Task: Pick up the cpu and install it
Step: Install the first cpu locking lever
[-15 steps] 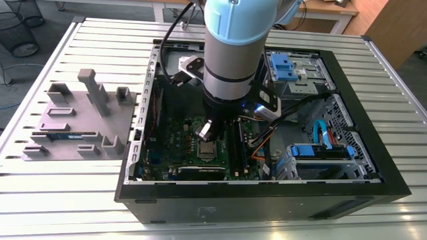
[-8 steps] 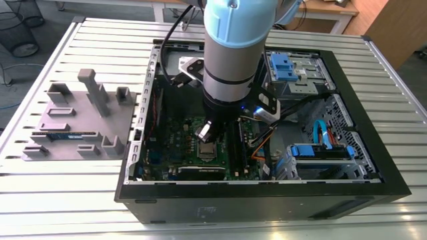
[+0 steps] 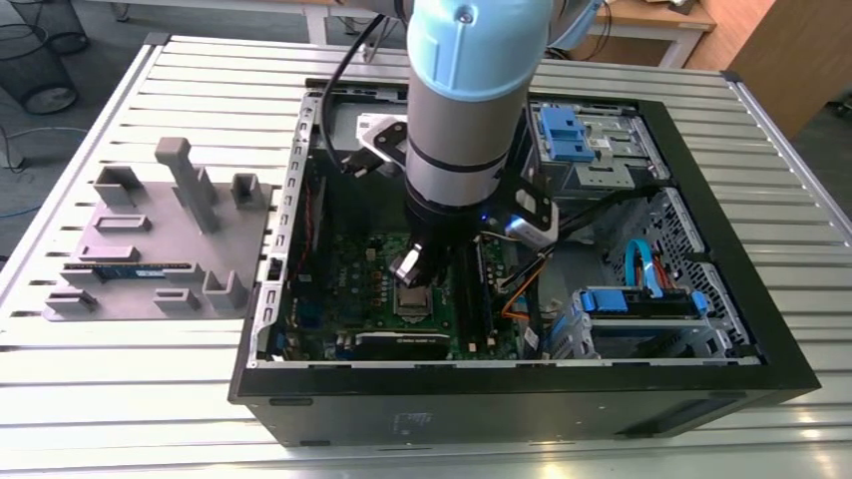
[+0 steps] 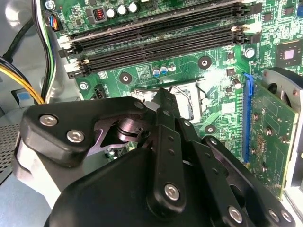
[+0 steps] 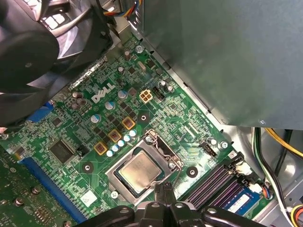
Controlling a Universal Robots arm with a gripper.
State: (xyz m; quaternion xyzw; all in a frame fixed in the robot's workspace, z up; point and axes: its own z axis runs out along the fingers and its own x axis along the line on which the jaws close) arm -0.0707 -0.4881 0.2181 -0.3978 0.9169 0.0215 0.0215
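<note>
Landmark: the CPU socket [image 5: 142, 171] on the green motherboard [image 5: 118, 123], inside the open black computer case [image 3: 533, 399] that lies on its side on a slatted metal table [image 3: 120, 399].

The cpu [image 5: 140, 172] sits flat in the socket, shiny metal top up, framed by the socket's metal bracket. Nothing is touching its top face in the first wrist view.

The gripper [image 5: 164, 193] hangs just beside the socket, at the edge nearest the memory slots [image 5: 213, 184]. Its two black fingertips are pressed together with no gap between them and nothing held; they stand at the socket's rim, not on the chip. In the second wrist view the gripper's black linkage [image 4: 161, 156] covers most of the socket, with part of the bracket showing past it.

In the exterior view the arm [image 3: 466, 110] comes straight down into the case, its lower end directly over the socket area.

Around the socket: a row of small blue and gold capacitors [image 5: 116, 139] along one side; the black memory slots along the opposite side; a black fan [image 5: 42, 42] further off past the capacitors.

Outside the case, well away from the socket at the exterior view's left, a grey tray [image 3: 147, 249] of upright fixtures rests on the table, with a thin blue-green memory stick [image 3: 131, 267] lying in it.
</note>
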